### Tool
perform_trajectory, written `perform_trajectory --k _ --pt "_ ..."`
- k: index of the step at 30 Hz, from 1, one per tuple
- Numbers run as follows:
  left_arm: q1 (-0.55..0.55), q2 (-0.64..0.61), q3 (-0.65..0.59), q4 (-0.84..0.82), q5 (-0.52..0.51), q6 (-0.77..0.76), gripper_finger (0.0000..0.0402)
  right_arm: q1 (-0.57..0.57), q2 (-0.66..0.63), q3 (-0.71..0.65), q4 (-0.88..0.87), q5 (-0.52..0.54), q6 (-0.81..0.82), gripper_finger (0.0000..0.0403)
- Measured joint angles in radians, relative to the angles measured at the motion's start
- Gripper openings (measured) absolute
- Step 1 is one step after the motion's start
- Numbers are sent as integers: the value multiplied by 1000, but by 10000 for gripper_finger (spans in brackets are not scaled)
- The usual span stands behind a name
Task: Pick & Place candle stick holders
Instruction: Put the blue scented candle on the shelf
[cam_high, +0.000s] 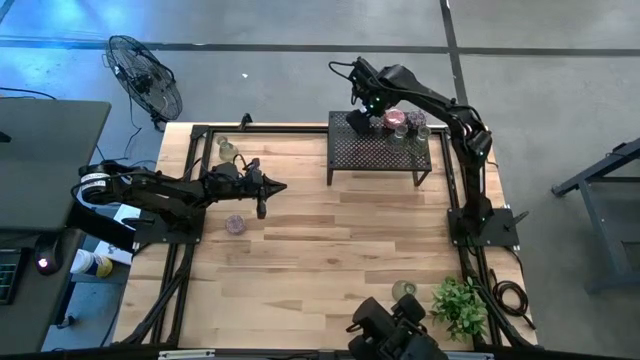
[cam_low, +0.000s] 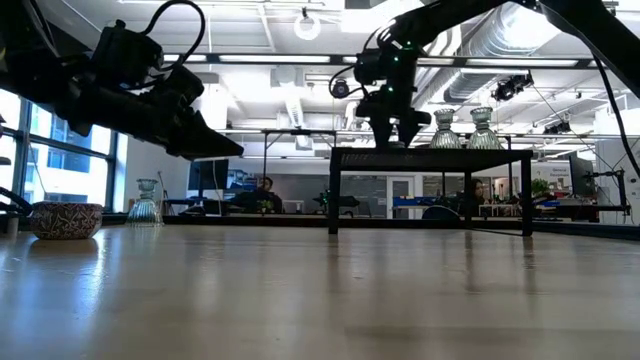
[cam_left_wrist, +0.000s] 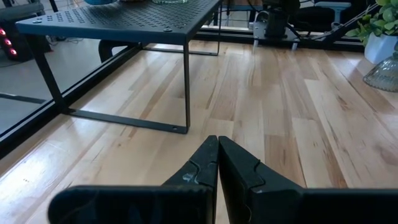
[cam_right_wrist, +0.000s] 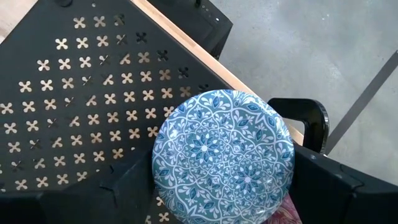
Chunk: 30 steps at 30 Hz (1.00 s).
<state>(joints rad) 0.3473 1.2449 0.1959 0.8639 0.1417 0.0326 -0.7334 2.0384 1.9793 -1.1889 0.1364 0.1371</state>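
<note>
My right gripper (cam_right_wrist: 224, 186) is over the far left corner of the black perforated stand (cam_high: 380, 150), part open around a light blue patterned holder (cam_right_wrist: 224, 155). A pink holder (cam_high: 397, 120) and clear ones (cam_high: 417, 128) stand on the stand's far right part. A purple holder (cam_high: 235, 224) stands on the table near my left gripper (cam_high: 278, 187), which is shut, empty and held above the table. An olive holder stands at the far left, and another (cam_high: 404, 290) stands near the front edge. My right gripper has the light blue holder's round side wall (cam_right_wrist: 163, 168) between its two fingers (cam_right_wrist: 127, 186), one on each side. The fingers come from above, pointing down. The holder is upright, its patterned top up, at the stand's top; I cannot tell whether it rests there.
A green plant (cam_high: 460, 305) stands at the near right corner. The stand (cam_left_wrist: 124, 22) takes the far middle of the table. A black frame rail (cam_high: 190, 170) runs along the table's edges. A fan (cam_high: 145, 75) stands beyond the far left corner.
</note>
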Motion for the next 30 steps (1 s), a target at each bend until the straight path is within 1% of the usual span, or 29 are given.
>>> perform_trajectory --k 7,13,18,25,30 --pt "0 0 0 0 0 -3 10 0 0 0 0 -1 0 292" --pt "0 0 0 0 0 -3 10 0 0 0 0 -32 0 292" --pt "0 0 0 0 0 -4 10 0 0 0 0 -35 0 293" --pt "0 0 0 0 0 -4 10 0 0 0 0 -16 0 318" --pt "0 0 0 -1 0 -4 10 -5 0 0 -7 -1 2 321"
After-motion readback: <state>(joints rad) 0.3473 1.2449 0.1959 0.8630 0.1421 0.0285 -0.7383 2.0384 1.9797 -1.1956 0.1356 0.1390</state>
